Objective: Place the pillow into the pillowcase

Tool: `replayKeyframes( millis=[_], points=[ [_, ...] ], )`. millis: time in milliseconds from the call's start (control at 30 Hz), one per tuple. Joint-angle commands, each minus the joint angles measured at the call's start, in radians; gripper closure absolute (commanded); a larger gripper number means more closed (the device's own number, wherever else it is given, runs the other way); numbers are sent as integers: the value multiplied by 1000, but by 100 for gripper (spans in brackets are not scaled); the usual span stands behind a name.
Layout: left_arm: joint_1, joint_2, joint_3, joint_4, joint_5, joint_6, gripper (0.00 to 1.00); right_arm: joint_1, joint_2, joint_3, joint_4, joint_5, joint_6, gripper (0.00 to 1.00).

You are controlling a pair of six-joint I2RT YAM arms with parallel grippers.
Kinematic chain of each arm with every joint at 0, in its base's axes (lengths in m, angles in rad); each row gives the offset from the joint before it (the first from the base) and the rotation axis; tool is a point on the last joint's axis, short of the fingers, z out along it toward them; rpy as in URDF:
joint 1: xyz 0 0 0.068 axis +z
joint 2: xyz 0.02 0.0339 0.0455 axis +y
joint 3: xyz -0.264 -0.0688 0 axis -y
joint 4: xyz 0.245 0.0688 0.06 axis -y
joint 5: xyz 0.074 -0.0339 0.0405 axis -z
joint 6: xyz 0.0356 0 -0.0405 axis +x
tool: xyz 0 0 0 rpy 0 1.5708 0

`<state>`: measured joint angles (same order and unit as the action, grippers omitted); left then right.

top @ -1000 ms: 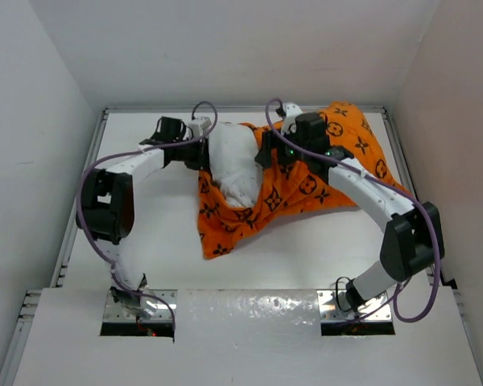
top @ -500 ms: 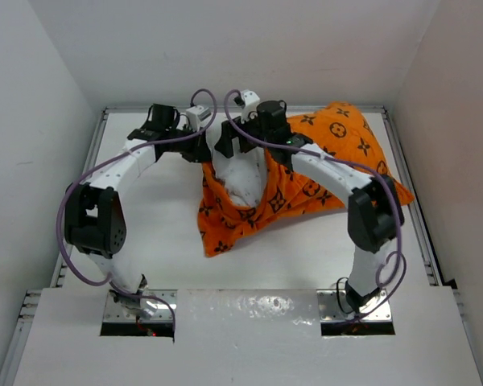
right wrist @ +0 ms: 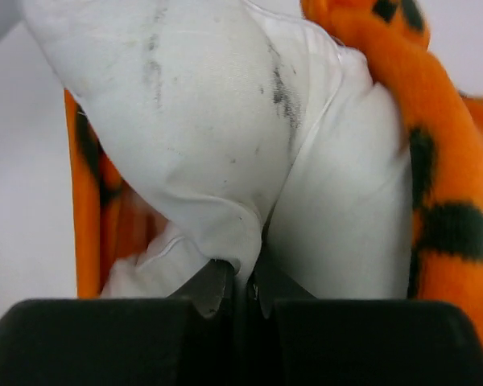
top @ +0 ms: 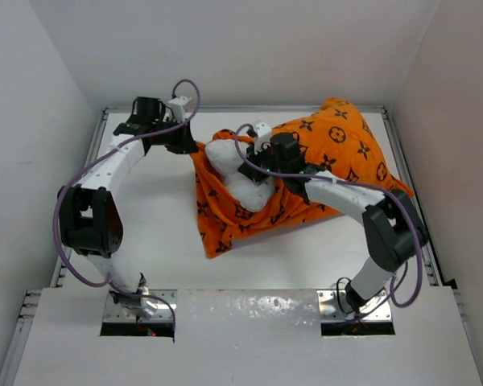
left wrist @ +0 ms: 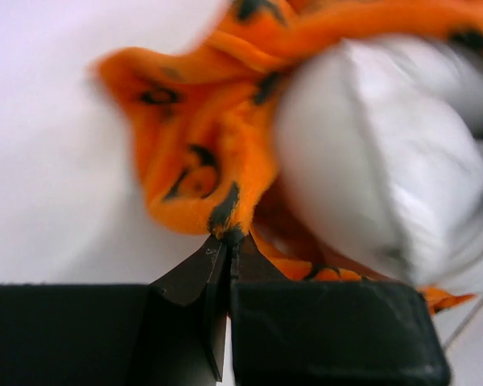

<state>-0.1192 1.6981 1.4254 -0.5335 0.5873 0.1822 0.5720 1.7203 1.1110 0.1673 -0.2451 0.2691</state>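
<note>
Nearest us, the table showed bare white beyond the arm bases. On it the pillowcase trailed a loose orange corner toward the near edge. We took that slack flap for part of the open mouth, though we could not tell for certain.

Farther in, the pillow sat partly inside the case. Its white end bulged out of the opening and orange fabric wrapped its sides; how deep the hidden part reached we could not see.

The right gripper was pinched shut on a fold of the pillow's white cover, right at the mouth. Farther back and to the left, the left gripper was clamped on the orange rim of the pillowcase, pulling it out taut beside the pillow.

Farthest off, the rest of the case lay heaped toward the back right corner; whether pillow or only bunched fleece filled it we could not tell.

We judged the task begun but unfinished: the mouth was held open and the pillow had entered; the exposed end had yet to go in, and the rim had yet to be drawn over it.
</note>
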Motion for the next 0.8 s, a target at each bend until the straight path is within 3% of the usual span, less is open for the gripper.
replayKeyframes(
  millis=[0, 100, 200, 300, 367, 400, 500, 567, 633, 733, 767],
  points=[
    [82, -63, 142, 150, -144, 28, 100, -4, -53, -166, -245, 7, -103, 100],
    [84, -46, 185, 158, -104, 34, 100, 17, -45, -214, -316, 18, -120, 100],
    [82, -22, 268, 136, 70, 13, 100, 52, -12, -209, -305, 64, -119, 100],
    [82, 9, 403, 61, 413, 22, 100, 54, 102, -21, -357, 130, -87, 100],
    [75, 18, 453, -50, 538, 84, 100, 54, 198, 86, -368, 151, -73, 100],
    [72, 18, 495, -81, 605, 100, 100, 54, 237, 219, -412, 162, -68, 100],
    [64, 18, 579, -129, 689, 79, 100, 37, 405, 485, -536, 190, -44, 100],
    [64, 21, 630, -186, 697, 95, 100, 19, 470, 544, -542, 213, -15, 100],
    [52, 14, 642, -290, 646, 193, 100, -20, 458, 530, -439, 179, 79, 100],
    [18, 0, 534, -307, 487, 194, 100, -34, 357, 431, -212, 121, 154, 95],
    [12, -9, 455, -293, 464, 194, 97, -29, 308, 414, -175, 89, 154, 79]
  ],
)
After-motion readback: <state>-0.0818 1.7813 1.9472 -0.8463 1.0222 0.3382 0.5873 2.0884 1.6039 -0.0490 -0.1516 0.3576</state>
